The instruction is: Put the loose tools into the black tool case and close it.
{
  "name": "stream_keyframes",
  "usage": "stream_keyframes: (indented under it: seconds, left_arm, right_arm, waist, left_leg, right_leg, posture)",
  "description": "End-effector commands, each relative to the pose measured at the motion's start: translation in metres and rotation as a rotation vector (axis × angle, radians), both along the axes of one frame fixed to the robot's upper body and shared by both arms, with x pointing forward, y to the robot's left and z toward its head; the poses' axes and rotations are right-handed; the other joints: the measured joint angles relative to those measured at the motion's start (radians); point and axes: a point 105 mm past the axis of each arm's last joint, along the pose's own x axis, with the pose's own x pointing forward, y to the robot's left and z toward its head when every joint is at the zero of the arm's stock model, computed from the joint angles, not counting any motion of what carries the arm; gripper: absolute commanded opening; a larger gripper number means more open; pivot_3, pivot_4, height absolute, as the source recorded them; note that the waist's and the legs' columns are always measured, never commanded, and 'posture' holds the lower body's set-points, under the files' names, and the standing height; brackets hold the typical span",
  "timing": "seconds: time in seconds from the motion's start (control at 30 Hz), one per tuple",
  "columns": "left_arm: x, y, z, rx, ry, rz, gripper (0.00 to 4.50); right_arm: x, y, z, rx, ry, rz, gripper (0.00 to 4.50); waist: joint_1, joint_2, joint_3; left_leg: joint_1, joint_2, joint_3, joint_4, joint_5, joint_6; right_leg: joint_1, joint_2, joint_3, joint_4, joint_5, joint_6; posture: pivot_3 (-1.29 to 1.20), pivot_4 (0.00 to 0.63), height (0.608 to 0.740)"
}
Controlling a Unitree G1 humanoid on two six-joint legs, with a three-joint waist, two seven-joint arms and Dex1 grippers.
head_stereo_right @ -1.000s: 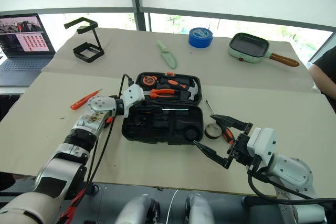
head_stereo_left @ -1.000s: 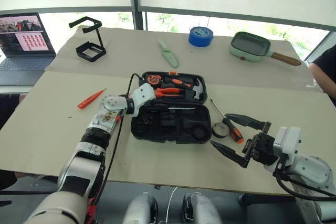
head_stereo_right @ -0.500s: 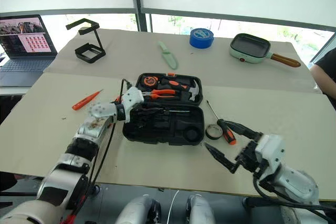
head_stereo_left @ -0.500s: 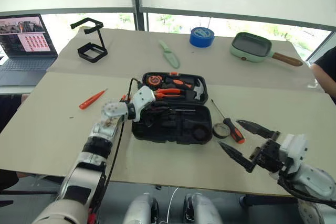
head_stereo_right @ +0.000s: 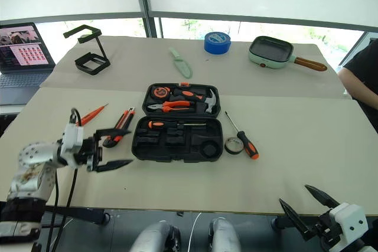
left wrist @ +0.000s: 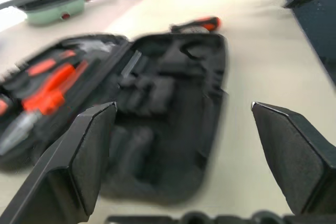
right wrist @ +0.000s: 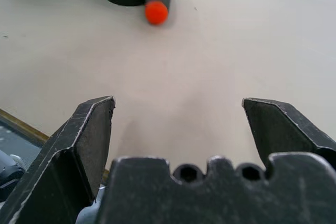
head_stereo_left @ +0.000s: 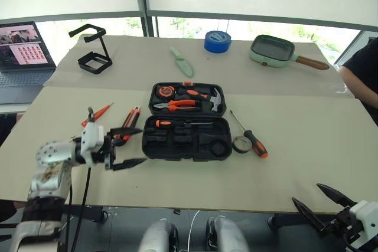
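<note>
The black tool case (head_stereo_left: 185, 120) is lying open at the table's middle, its lid half already carrying pliers and a hammer. Three loose tools are still waiting outside it — the utility knife (head_stereo_left: 128, 123) and an orange screwdriver (head_stereo_left: 97, 114) on its left, an orange-and-black screwdriver (head_stereo_left: 250, 138) with the tape ring (head_stereo_left: 240, 144) on its right. One risk is a slim screwdriver rolling or skidding off under a closing pinch; another is closing the lid over a tool sitting proud of its recess, which would probably keep the latch from catching. The left gripper (head_stereo_left: 127, 147) is hovering wide open and empty beside the knife. The right gripper (head_stereo_left: 323, 202) is hanging spread wide at the table's near edge, touching nothing.
</note>
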Motion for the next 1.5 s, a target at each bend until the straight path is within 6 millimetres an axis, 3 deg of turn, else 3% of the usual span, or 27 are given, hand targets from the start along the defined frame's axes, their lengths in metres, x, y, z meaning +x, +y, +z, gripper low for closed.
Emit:
stream_keyframes:
  seconds: [0.03, 0.17, 0.33, 0.5, 0.83, 1.0, 1.2, 1.37, 1.43, 1.5]
  left_arm:
    - [-0.011, 0.001, 0.016, -0.044, -0.061, 0.028, 4.44]
    - [-0.019, -0.011, 0.022, -0.088, -0.030, 0.014, 4.44]
    - [-0.020, -0.023, 0.025, -0.110, -0.032, -0.010, 4.44]
    - [-0.016, -0.033, 0.028, -0.119, -0.058, -0.021, 4.44]
    - [-0.007, -0.036, 0.034, -0.105, -0.095, -0.016, 4.44]
    - [-0.010, -0.042, 0.035, -0.107, -0.101, -0.041, 4.50]
    - [-0.013, -0.047, 0.041, -0.120, -0.116, -0.058, 4.50]
    - [-0.009, -0.042, 0.046, -0.139, -0.155, -0.002, 4.50]
    - [-0.010, -0.040, 0.044, -0.140, -0.148, 0.020, 4.50]
    - [-0.009, -0.035, 0.042, -0.138, -0.147, 0.049, 4.50]
  right_arm:
    - [0.030, 0.005, 0.022, -0.046, -0.032, 0.018, 4.50]
    - [0.060, 0.016, 0.045, -0.036, 0.003, 0.076, 4.50]
    - [0.079, 0.045, 0.056, -0.017, 0.162, 0.196, 4.50]
    - [0.100, 0.054, 0.040, -0.106, 0.311, 0.207, 4.50]
    - [0.136, 0.056, 0.027, -0.108, 0.310, 0.161, 4.50]
    - [0.145, 0.047, 0.022, -0.100, 0.291, 0.098, 3.18]
    - [0.143, 0.033, 0.025, -0.088, 0.259, 0.057, 1.15]
    - [0.152, 0.009, 0.056, -0.174, 0.101, 0.004, 1.06]
    - [0.159, 0.014, 0.076, -0.206, 0.025, 0.052, 1.06]
    - [0.164, 0.032, 0.096, -0.246, -0.056, 0.176, 1.06]
  waist:
    - [0.000, 0.000, 0.000]
    - [0.009, 0.003, 0.001]
    - [0.018, 0.004, 0.000]
    - [0.018, 0.003, 0.000]
    - [0.018, 0.003, 0.000]
    - [0.014, 0.003, 0.000]
    - [0.016, 0.003, 0.000]
    - [0.016, 0.003, 0.000]
    - [0.009, 0.003, 0.000]
    - [0.001, 0.003, 0.001]
  left_leg:
    - [0.000, 0.000, 0.000, 0.000, 0.000, -0.001]
    - [0.000, 0.000, 0.001, 0.000, 0.000, -0.001]
    - [-0.001, 0.000, 0.000, -0.001, 0.005, 0.003]
    - [-0.003, 0.000, 0.000, 0.000, 0.003, 0.005]
    - [-0.004, 0.000, 0.001, 0.001, 0.004, 0.004]
    - [-0.004, 0.000, 0.001, 0.001, 0.006, 0.000]
    - [-0.004, 0.000, 0.001, 0.001, 0.006, 0.000]
    - [-0.004, 0.000, 0.001, 0.001, 0.006, 0.000]
    - [-0.004, 0.000, 0.001, 0.001, 0.006, -0.001]
    - [-0.004, 0.000, 0.002, 0.000, 0.006, -0.001]
  right_leg:
    - [0.000, 0.000, 0.000, 0.000, 0.000, 0.000]
    - [-0.001, -0.001, 0.001, 0.001, 0.000, -0.001]
    - [-0.001, 0.002, -0.001, 0.001, -0.001, -0.004]
    - [-0.001, 0.003, -0.003, 0.001, -0.001, -0.005]
    - [-0.001, 0.006, -0.006, 0.000, -0.001, -0.003]
    - [-0.001, 0.006, -0.006, 0.000, -0.001, -0.003]
    - [0.000, 0.006, -0.006, 0.000, -0.001, -0.002]
    - [-0.001, 0.006, -0.005, 0.000, -0.001, -0.002]
    - [-0.001, 0.006, -0.005, 0.000, -0.001, -0.002]
    - [-0.001, 0.006, -0.005, 0.000, -0.001, -0.002]
  posture:
    - [0.00, 0.150, 0.740]
    - [0.00, 0.150, 0.740]
    - [0.00, 0.150, 0.740]
    - [0.00, 0.150, 0.740]
    - [0.00, 0.150, 0.740]
    - [0.00, 0.150, 0.740]
    - [0.00, 0.150, 0.740]
    - [0.00, 0.150, 0.740]
    - [0.00, 0.150, 0.740]
    - [0.00, 0.150, 0.740]
